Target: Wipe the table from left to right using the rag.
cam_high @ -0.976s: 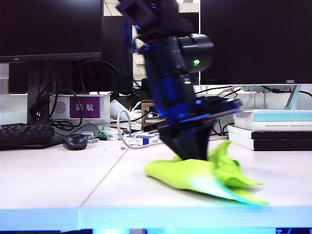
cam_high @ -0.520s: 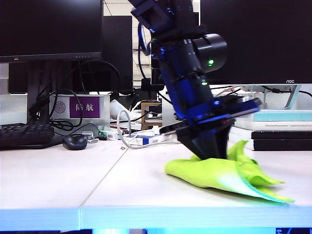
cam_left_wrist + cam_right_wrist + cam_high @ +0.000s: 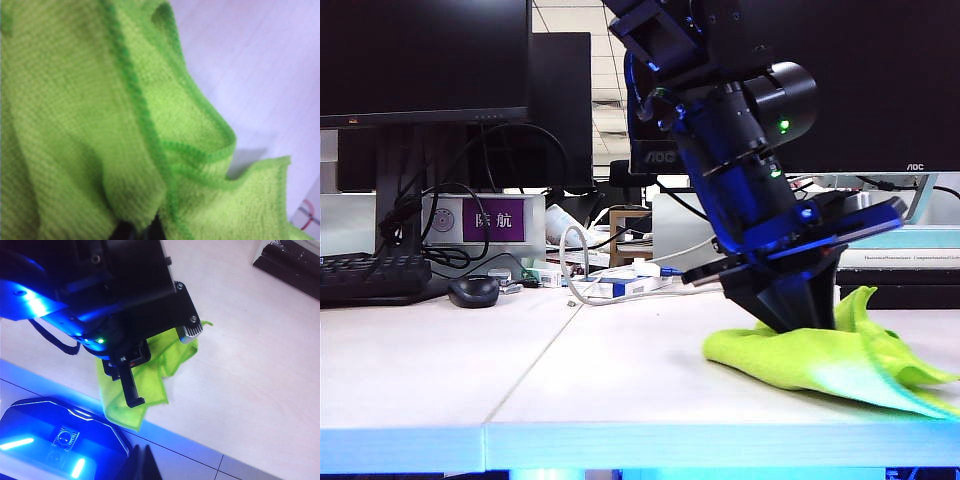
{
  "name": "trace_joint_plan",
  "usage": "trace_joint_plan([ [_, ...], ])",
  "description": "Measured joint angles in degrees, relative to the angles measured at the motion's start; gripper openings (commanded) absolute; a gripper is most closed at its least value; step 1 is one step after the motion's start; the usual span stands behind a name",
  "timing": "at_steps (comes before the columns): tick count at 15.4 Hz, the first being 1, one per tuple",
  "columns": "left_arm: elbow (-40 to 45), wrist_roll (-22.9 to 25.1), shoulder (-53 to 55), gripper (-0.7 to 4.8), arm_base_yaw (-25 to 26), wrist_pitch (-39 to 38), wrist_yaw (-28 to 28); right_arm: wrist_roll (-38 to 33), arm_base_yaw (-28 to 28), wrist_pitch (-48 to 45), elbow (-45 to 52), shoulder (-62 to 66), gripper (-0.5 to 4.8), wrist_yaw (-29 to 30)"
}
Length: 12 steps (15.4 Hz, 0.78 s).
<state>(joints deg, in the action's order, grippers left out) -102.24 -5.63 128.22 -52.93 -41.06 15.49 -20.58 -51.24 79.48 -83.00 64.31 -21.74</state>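
Exterior view: the rag [image 3: 820,362] is pinched in the closed left hand [image 3: 798,318] and pressed flat on the right part of the bench [image 3: 520,385], while the right hand, out of sight above, is kept shut.

Behind my work a row of dark monitors [image 3: 420,55] fills the back, one with a pale stand [image 3: 920,195] at the right. Black cables [image 3: 470,190] hang in loops under the left screen, beside a purple sign [image 3: 493,220] with white characters. A black keyboard [image 3: 370,275] and a black mouse [image 3: 474,291] sit at the left. In the middle I see white cables [image 3: 582,280] and small boxes [image 3: 620,288]. Stacked books [image 3: 900,262] lie at the right. Between the screens, ceiling panels with strip lights [image 3: 605,90] show, and blue light glows along the front edge below
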Motion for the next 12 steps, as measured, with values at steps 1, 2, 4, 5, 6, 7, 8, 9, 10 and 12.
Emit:
trace_joint_plan([
  [1,0.0,-0.5,0.1,-0.05,0.0,0.3,0.4,0.0,0.0,0.0,0.0,0.0,-0.06,0.0],
  [2,0.0,-0.8,0.1,-0.05,0.0,0.7,0.5,0.0,0.0,0.0,0.0,0.0,-0.06,-0.2],
  [4,-0.1,-1.7,0.3,-0.05,0.0,1.3,0.6,0.0,0.0,0.0,0.0,0.0,-0.06,-0.2],
  [5,-1.1,-1.8,0.9,-0.05,-0.1,1.0,0.8,0.0,0.0,0.0,0.0,-0.1,-0.06,-0.2],
  [6,-3.6,-1.8,2.4,-0.05,-0.2,0.1,1.1,0.0,0.0,0.0,0.0,-0.1,-0.06,-0.2],
  [7,-6.5,-1.9,4.1,-0.05,-0.5,-1.2,1.1,0.0,0.0,0.0,0.0,-0.1,-0.06,-0.2],
  [8,-9.4,-1.9,5.8,-0.05,-0.8,-2.2,1.2,0.0,0.0,0.0,0.0,-0.1,-0.06,-0.2],
  [9,-10.8,-1.9,6.6,-0.05,-1.0,-2.5,1.2,0.0,0.0,0.0,0.0,-0.1,-0.06,-0.2],
  [10,-12.4,-1.9,7.6,-0.05,-1.4,-2.6,1.2,0.0,0.0,0.0,0.0,-0.1,-0.06,-0.2],
  [12,-14.3,-3.0,8.9,-0.05,-2.1,-2.5,1.2,0.0,0.0,0.0,0.0,-0.1,-0.06,-0.2],
])
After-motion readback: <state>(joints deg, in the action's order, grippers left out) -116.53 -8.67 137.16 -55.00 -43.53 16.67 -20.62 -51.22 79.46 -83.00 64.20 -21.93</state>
